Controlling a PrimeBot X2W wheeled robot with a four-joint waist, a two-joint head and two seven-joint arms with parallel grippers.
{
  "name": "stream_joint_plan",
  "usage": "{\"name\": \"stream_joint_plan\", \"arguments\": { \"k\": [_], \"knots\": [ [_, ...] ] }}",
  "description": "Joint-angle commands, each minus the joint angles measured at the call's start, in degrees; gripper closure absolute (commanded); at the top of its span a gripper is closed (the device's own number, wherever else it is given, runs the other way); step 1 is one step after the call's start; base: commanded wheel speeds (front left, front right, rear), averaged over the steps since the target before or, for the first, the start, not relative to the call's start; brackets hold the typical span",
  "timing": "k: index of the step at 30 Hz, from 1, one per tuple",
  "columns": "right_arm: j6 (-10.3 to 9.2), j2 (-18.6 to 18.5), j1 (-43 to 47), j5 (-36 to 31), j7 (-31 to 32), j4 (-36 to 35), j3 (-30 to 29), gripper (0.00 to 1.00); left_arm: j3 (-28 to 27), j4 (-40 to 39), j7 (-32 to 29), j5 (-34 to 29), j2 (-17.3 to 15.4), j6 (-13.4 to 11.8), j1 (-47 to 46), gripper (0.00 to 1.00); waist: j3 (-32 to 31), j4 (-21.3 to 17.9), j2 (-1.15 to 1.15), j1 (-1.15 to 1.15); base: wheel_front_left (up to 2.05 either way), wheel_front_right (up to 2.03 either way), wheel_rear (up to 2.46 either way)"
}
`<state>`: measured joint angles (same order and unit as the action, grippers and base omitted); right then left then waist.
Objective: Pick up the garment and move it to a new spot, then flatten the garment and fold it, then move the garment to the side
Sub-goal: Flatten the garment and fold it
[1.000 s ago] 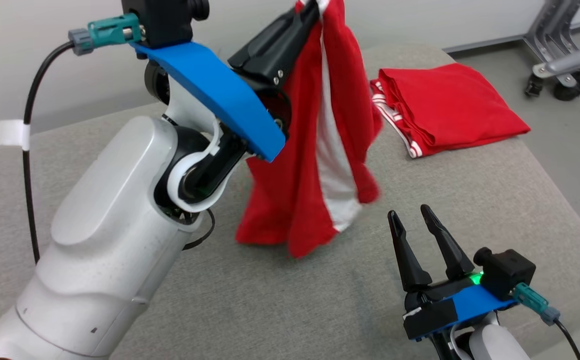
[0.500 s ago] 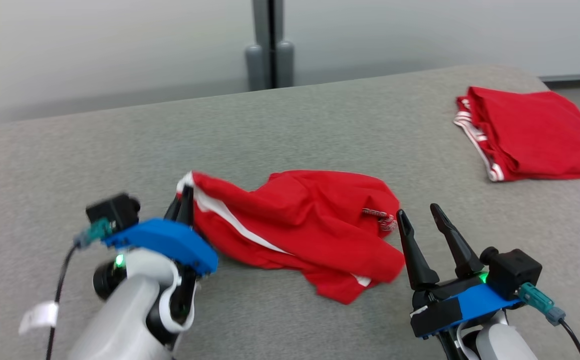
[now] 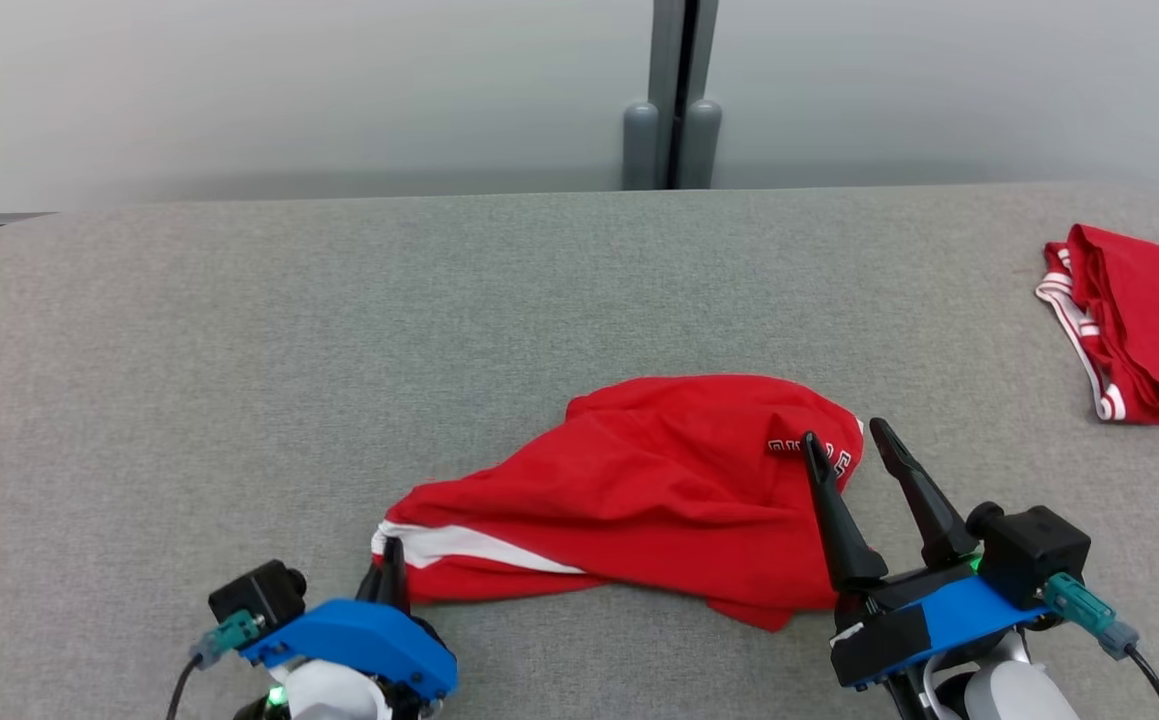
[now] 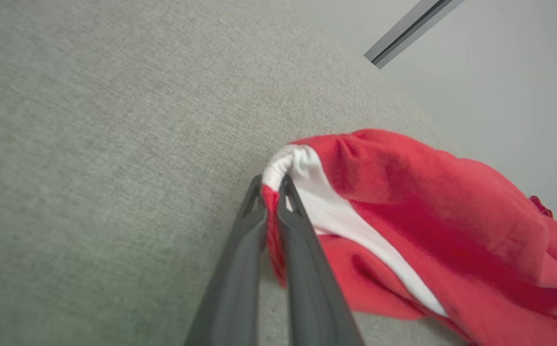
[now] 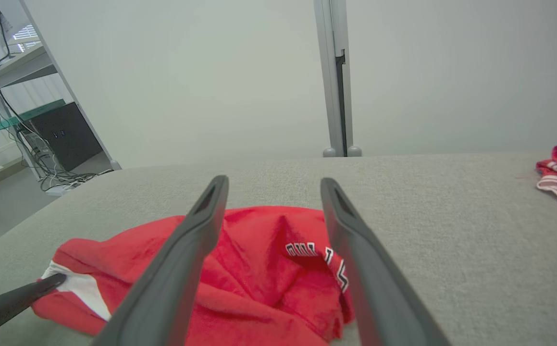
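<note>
Grey cloth covers the wide padded table, which runs back to a pale wall with a grey post at its middle; the red garment lies crumpled on the near middle of the table, its white stripe along the near left edge and white lettering at its right end; the left gripper sits low at the near left, its two dark fingers pressed together on the garment's left corner, pinching the cloth just where red meets the white stripe; the right gripper is at the near right, jaws spread wide and gripping nothing, its left finger crossing the garment's right end beside the lettering, though whether it touches the cloth I cannot tell; a folded garment, also red with striped white trim, lies at the far right edge of the table, well apart from the first; beyond the table's left end the right wrist view shows a shelf, a dark box and loose cables.
</note>
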<state>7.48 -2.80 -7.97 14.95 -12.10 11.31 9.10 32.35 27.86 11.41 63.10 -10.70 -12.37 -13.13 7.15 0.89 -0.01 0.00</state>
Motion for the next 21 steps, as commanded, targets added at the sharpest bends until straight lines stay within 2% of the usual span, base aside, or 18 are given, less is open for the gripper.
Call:
{"name": "stream_joint_plan", "arguments": {
  "k": [1,2,3,11,16,17,21],
  "knots": [
    [0.03,-0.19,0.43,-0.43,0.34,-0.48,-0.03,0.0,0.72,-0.09,0.28,-0.27,-0.01,0.78,0.98,0.69,-0.21,0.39,0.01,0.0,0.0,0.0,0.0],
    [0.03,-0.19,0.58,-0.47,0.45,-0.57,-0.06,0.0,1.33,-0.4,0.22,-0.68,-0.15,1.58,1.17,0.4,-0.36,0.58,0.01,0.0,0.0,0.0,0.0],
    [0.03,-0.19,0.77,-0.49,0.59,-0.63,-0.11,0.0,1.55,-0.53,0.39,-0.96,-0.47,2.0,1.37,0.0,-0.54,0.75,0.01,0.0,0.0,0.0,0.0],
    [0.03,-0.18,2.22,-1.26,1.67,-1.84,-1.7,0.0,2.05,-3.18,3.45,-8.41,-4.0,4.03,2.03,0.0,-2.37,1.54,0.01,0.0,0.0,0.0,0.0],
    [0.03,-0.18,3.46,-1.8,2.38,-2.97,-3.0,0.0,-1.83,-8.21,3.8,-17.44,-6.51,2.61,2.82,0.0,-3.25,1.9,0.01,0.0,0.0,0.0,0.0],
    [0.03,-0.18,3.46,-1.8,2.38,-2.97,-3.0,0.0,-1.83,-8.21,3.8,-17.44,-6.51,2.61,2.82,0.0,-3.25,1.9,0.01,0.0,0.0,0.0,0.0],
    [0.03,-0.18,4.44,-2.12,2.87,-3.84,-3.73,0.0,-5.71,-13.18,3.79,-27.33,-7.82,1.48,5.36,0.0,-3.66,2.04,0.01,0.0,0.0,0.0,0.0]
  ]
}}
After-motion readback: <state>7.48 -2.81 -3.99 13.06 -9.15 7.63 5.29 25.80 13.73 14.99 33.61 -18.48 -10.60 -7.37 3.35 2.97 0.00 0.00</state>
